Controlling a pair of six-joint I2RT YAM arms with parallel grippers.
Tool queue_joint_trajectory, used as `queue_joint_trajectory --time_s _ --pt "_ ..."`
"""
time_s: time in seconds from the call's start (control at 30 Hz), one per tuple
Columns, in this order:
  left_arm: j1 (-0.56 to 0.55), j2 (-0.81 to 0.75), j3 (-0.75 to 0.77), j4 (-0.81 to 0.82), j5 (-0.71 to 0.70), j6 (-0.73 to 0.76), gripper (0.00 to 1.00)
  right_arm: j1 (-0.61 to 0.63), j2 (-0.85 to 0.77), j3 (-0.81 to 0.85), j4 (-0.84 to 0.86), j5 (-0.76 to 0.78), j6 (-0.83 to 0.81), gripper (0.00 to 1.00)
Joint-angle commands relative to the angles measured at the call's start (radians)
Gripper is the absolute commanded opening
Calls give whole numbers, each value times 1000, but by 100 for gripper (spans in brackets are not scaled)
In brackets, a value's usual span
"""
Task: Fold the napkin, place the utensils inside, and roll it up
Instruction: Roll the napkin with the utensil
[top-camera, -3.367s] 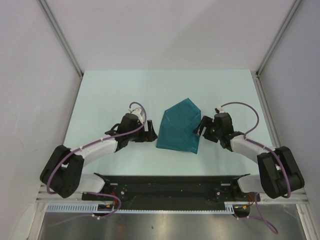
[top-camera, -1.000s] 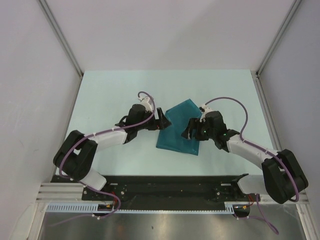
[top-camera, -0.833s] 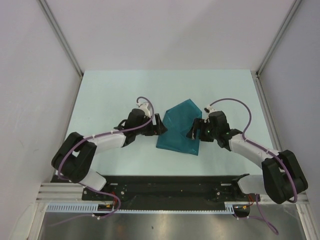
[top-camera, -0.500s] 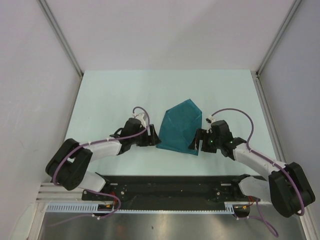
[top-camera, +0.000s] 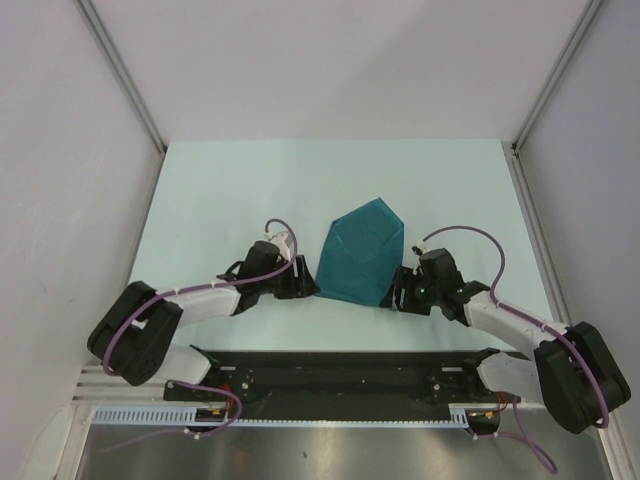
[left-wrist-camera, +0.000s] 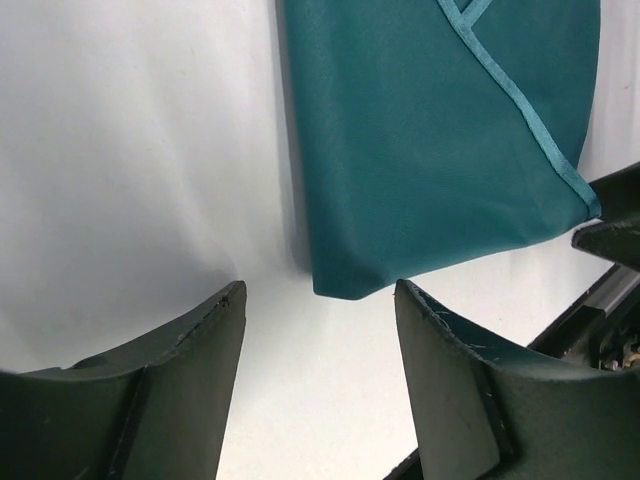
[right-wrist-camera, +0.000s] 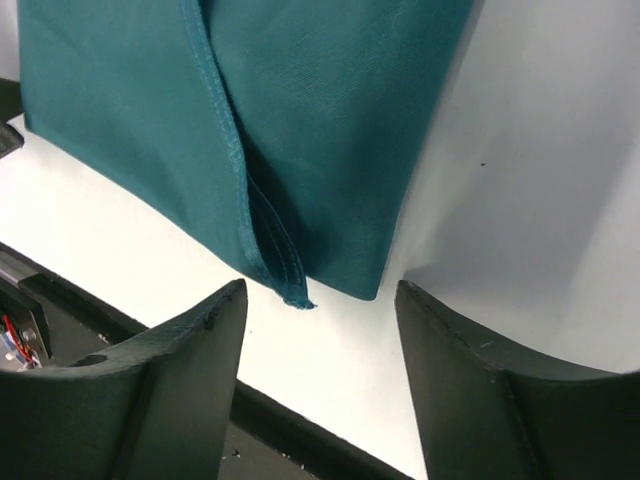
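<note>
Pale green tabletop (top-camera: 230, 190), white walls on three sides, black mounting rail (top-camera: 340, 365) along the edge at 6 o'clock.

Napkin (top-camera: 362, 255): dark teal, lying flat near the middle of the tabletop, a little toward 6 o'clock. It is folded over on itself. The outline comes to a blunt point at 12 o'clock and ends in a straight edge at 6 o'clock. Some sheen and light creases show on the cloth.

Left hand (top-camera: 303, 283): low over the tabletop at the napkin's 7 o'clock corner. My wrist camera shows the two fingers (left-wrist-camera: 180, 380) spread apart with nothing between them. The corner of the cloth (left-wrist-camera: 340, 285) lies just ahead of the gap, flat on the surface and not pinched. A lighter hem band (left-wrist-camera: 510, 100) runs diagonally across the top layer toward 4 o'clock.

Right hand (top-camera: 398, 290): low at the napkin's 5 o'clock corner, facing the left hand across the near edge. Its fingers (right-wrist-camera: 470, 400) are also spread and empty. The corner (right-wrist-camera: 340, 280) sits just in front of them. A doubled hem (right-wrist-camera: 250, 200) runs down the fold and ends in a small loose tip at the near edge. I cannot tell whether either hand's fingertips touch the tabletop.

Purple cables (top-camera: 470, 235) loop over both arms.
</note>
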Motion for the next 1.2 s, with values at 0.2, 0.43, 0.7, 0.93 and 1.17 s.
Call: queue_joint_trajectory --time_s 0.2,0.43,0.7,0.93,1.17 --pt "-7 40 -22 40 72 -13 59 -6 71 25 -16 76 18 43" --pt "-6 86 -16 89 97 -11 49 -12 94 29 -13 82 19 28" --pt "-7 130 43 88 145 -11 34 -18 98 57 -33 82 3 29" --pt "-7 165 63 89 195 -19 26 -26 114 60 -31 71 -13 31" --pt "-7 187 121 34 243 -42 0 -18 37 153 -103 82 -117 51"
